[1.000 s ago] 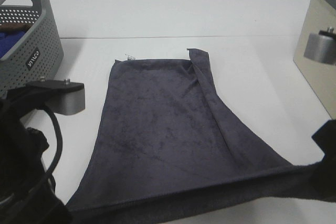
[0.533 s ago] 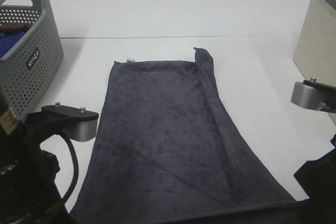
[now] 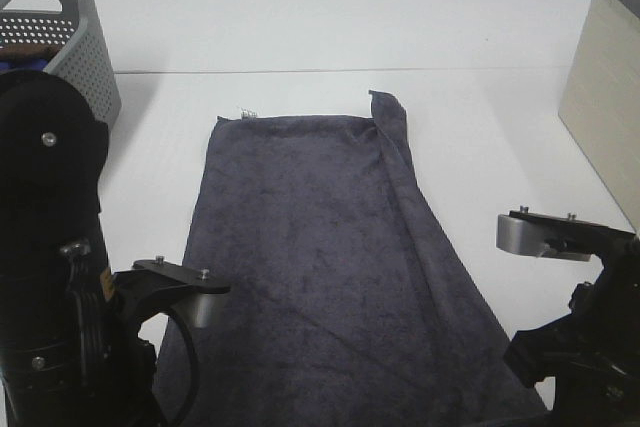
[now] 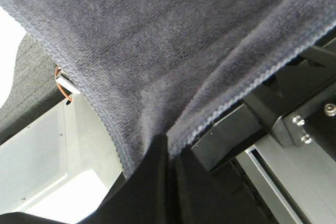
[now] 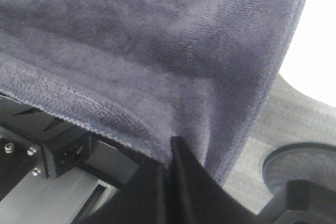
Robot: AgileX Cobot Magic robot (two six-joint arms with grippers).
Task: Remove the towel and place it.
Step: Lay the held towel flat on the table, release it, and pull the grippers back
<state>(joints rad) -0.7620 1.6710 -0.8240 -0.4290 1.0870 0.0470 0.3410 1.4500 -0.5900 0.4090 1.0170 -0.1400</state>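
The dark charcoal towel (image 3: 310, 247) lies spread lengthwise on the white table (image 3: 330, 17), with its right long edge folded over in a narrow strip. Its near end runs off the front of the view between my two arms. In the left wrist view my left gripper (image 4: 167, 145) is shut, pinching a hemmed corner of the towel (image 4: 157, 51). In the right wrist view my right gripper (image 5: 170, 150) is shut on the other near corner of the towel (image 5: 147, 51). Both grippers themselves are out of the exterior view, below its lower edge.
A grey perforated basket (image 3: 70, 17) stands at the back left, partly behind my left arm (image 3: 50, 267). A beige box (image 3: 605, 97) stands at the right edge. My right arm (image 3: 580, 347) is at the lower right. The wrist views show table frame and grey floor under the towel.
Both arms have moved lower. The towel's near end, held raised and taut a second ago, has come down and is now held lower, still off the table.
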